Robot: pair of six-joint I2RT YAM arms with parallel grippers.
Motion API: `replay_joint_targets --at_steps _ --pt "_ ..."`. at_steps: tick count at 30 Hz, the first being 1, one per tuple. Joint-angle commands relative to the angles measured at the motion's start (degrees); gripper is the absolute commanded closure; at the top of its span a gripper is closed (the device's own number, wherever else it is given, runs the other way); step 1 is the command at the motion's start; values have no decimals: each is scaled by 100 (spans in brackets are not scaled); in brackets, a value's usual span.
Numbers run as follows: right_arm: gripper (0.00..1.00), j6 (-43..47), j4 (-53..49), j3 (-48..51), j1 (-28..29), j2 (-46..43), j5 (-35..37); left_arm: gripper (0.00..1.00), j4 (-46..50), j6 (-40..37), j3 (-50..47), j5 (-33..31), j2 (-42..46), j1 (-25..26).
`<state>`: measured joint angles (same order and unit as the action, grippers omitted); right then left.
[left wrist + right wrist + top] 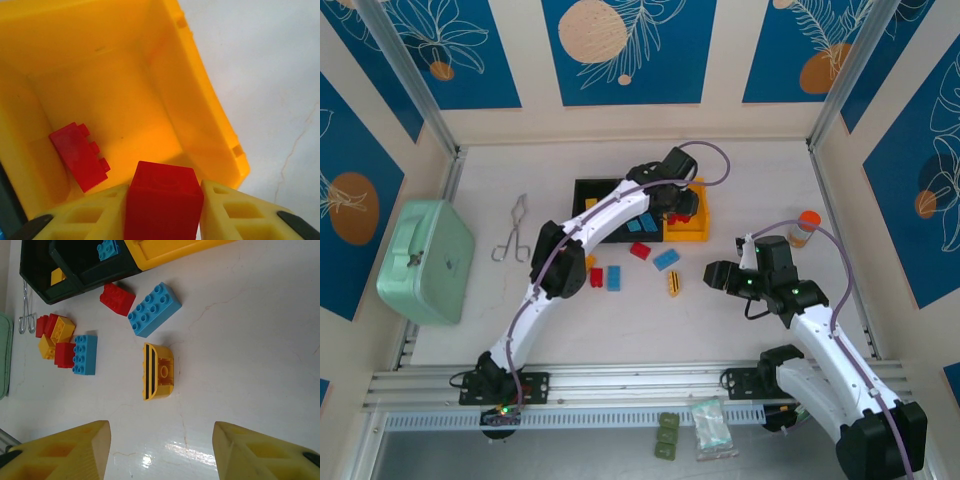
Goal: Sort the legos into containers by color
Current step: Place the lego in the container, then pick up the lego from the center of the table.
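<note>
My left gripper point(677, 206) hovers over the yellow bin point(691, 229), shut on a red brick point(162, 197) held between its yellow fingers point(90, 216). Another red brick point(79, 156) lies on the floor of that yellow bin point(200, 95). The two black bins point(605, 222) adjoin it on the left; one holds two blue bricks point(107, 248), the other a yellow one point(58, 276). My right gripper point(160, 440) is open above bare table, just short of a yellow curved brick point(159, 371). Loose blue point(154, 309), red point(117, 299) and blue point(85, 354) bricks lie beyond it.
A mint-green lidded box point(425, 262) sits at the left, metal tongs point(510, 230) beside it. An orange-capped bottle point(804, 228) stands beyond my right arm. A small red and yellow brick cluster point(54, 335) lies near the tongs. Walls close in the table's back and sides.
</note>
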<state>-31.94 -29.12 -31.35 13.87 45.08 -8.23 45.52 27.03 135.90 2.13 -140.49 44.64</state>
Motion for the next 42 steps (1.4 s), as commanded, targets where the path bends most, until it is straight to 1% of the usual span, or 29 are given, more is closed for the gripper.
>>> replay_joint_targets --at_steps 1,2,3,7,11,14,16,19,22,25,29,33,36,39,42 --pt "44 56 30 93 -38 -87 -196 60 168 29 237 95 -92 50" --pt "44 52 26 90 -37 -88 -205 57 161 23 240 95 -96 52" --pt "44 52 37 97 -36 -85 -212 52 168 22 243 86 -89 46" --pt "44 64 37 102 -48 -87 -214 45 187 23 269 86 10 57" --pt "44 72 45 97 -45 -94 -214 44 244 15 246 111 286 85" --pt "44 71 60 112 -49 -122 -232 44 242 -48 -52 65 721 150" --pt "44 69 57 101 -47 -120 -261 43 115 -83 -582 42 1177 192" --pt "44 92 63 103 -25 -122 -391 43 -307 -92 -1822 13 2053 207" --pt "44 123 78 78 148 -130 -443 41 -625 -118 -3097 -167 2933 194" --pt "44 139 110 42 493 -118 -438 40 -686 -112 -4129 -447 3697 182" --pt "43 148 224 -23 1125 -23 -337 39 -723 31 -5376 -845 4508 142" --pt "43 238 377 -176 1821 240 -153 38 -802 332 -6454 -1157 5139 88" --pt "42 344 500 -311 2303 492 2 37 -1029 630 -7211 -1323 5545 38" --pt "41 415 574 -462 2610 781 96 35 -1245 854 -7735 -1397 5749 -8" --pt "41 468 557 -608 2786 1010 222 35 -1371 918 -7927 -1429 5663 -51"
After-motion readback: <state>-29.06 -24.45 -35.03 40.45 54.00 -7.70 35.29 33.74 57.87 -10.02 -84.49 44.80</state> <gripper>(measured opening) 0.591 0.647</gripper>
